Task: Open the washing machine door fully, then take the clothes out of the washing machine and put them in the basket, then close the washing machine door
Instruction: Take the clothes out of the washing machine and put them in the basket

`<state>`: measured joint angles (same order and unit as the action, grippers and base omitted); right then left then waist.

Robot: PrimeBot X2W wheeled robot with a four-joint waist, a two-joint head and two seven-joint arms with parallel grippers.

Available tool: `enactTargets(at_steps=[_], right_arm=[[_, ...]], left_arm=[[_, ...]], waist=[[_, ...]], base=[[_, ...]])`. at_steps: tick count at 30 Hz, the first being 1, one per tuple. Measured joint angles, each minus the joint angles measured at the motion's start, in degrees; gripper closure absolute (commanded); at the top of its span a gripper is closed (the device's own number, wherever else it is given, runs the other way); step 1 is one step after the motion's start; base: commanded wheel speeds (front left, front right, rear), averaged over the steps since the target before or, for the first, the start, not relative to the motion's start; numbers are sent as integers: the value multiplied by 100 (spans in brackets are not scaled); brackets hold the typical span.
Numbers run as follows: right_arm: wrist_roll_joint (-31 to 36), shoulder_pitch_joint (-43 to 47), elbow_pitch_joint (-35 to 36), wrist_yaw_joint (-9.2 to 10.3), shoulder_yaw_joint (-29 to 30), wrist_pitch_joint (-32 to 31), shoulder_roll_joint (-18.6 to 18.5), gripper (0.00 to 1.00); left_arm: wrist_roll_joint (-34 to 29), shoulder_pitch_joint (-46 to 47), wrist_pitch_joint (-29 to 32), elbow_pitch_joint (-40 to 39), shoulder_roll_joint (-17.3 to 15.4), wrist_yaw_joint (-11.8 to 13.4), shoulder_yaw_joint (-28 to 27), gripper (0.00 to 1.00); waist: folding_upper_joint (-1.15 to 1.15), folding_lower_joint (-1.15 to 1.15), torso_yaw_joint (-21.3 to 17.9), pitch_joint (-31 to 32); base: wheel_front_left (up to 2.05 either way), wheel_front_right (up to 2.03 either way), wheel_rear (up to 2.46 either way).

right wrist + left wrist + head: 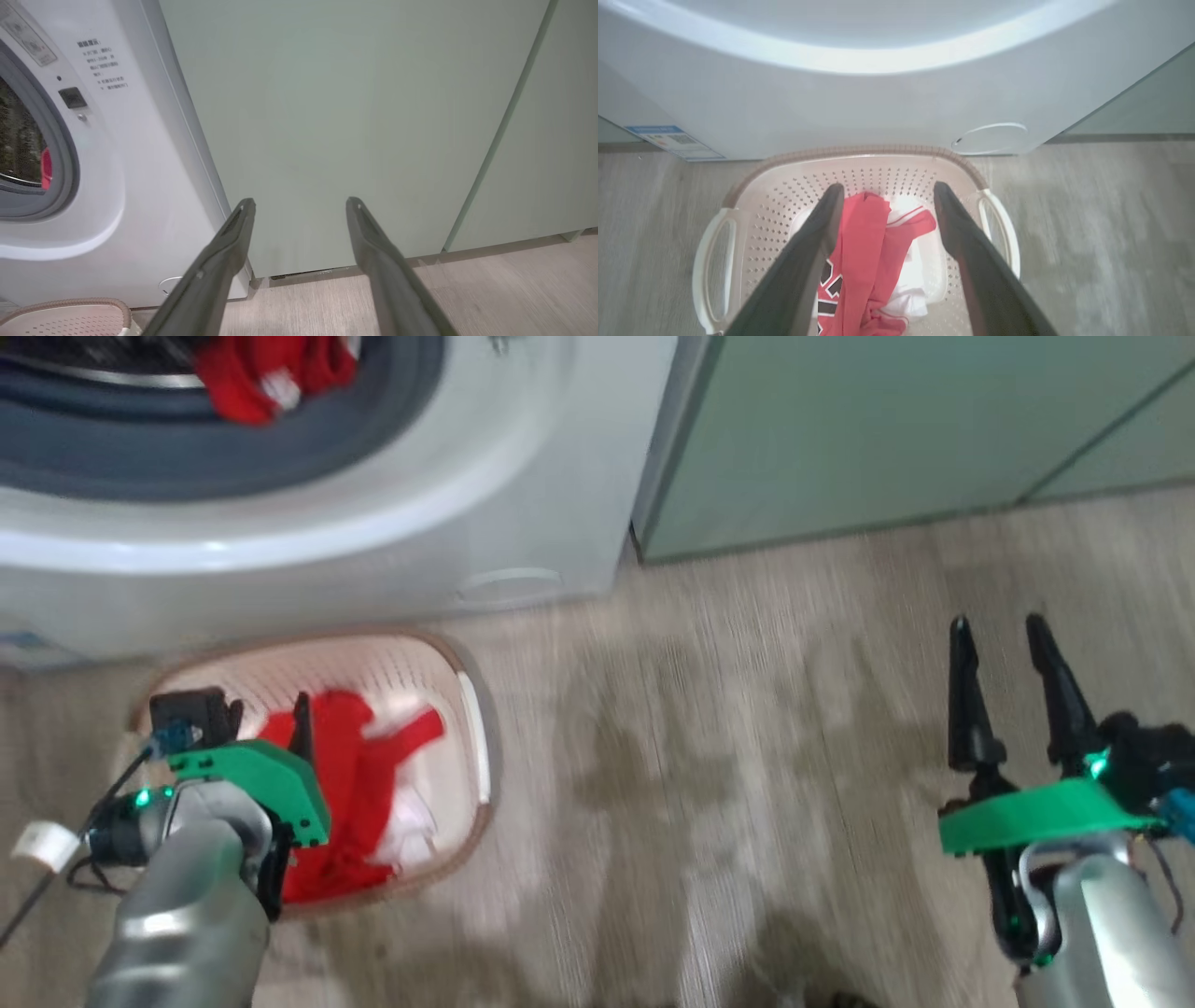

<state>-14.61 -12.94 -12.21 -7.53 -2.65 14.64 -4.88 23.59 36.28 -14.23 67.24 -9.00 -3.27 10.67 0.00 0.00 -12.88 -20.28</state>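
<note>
Since the basket [859,151] sits on the floor [1111,233] before the washer [896,102], carries are short: my left jaws hang wide open and empty over clothes [861,252] in it. More clothes [257,378] wait in the drum [18,140]; my right jaws, spread and empty, face the cabinet [350,116].

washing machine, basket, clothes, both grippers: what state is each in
washing machine, opening uncovered, not empty
basket, upright, partly filled
clothes in drum, bunched at the opening
clothes in basket, heaped loose
left gripper, open, empty, above the basket
right gripper, open, empty
hatch, open
</note>
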Motion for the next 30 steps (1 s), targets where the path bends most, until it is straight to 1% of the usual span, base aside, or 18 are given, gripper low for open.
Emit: enactTargets(at_steps=[3, 4, 11, 17, 23, 25, 30], right_arm=[[0, 151, -37, 0, -26, 0, -27, 0], [0, 151, -37, 0, -26, 0, -27, 0], [-2, 591, -146, 0, -46, 0, -55, 0], [-8, 975, -172, 0, -8, 0, -53, 0], [-8, 1059, -97, 0, 127, 0, -29, 0], [-8, 1178, -83, 0, 153, 0, -11, 0], [-8, 1362, -82, 0, 224, 0, 34, 0]], left_arm=[[-49, -352, -14, -535, 0, -33, -197, 0], [-49, -352, -14, -535, 0, -33, -197, 0], [-204, -1289, -14, -1597, 15, -208, -846, 0], [-464, -2106, -16, -2689, 46, -285, -1404, 0], [-788, -2800, -18, -3600, 201, -336, -1603, 0], [-816, -3017, -18, -3809, 258, -382, -1684, 0], [-861, -3438, -21, -4155, 346, -382, -1960, 0]], waist=[[0, 0, 80, 380], [0, 0, 80, 380], [0, 0, 305, 1237], [0, 0, 508, 1855], [0, 0, 672, 2195], [0, 0, 704, 2272], [0, 0, 731, 2357]], base=[[0, 0, 0], [0, 0, 0], [0, 0, 0], [0, 0, 0], [0, 0, 0], [0, 0, 0], [0, 0, 0]])
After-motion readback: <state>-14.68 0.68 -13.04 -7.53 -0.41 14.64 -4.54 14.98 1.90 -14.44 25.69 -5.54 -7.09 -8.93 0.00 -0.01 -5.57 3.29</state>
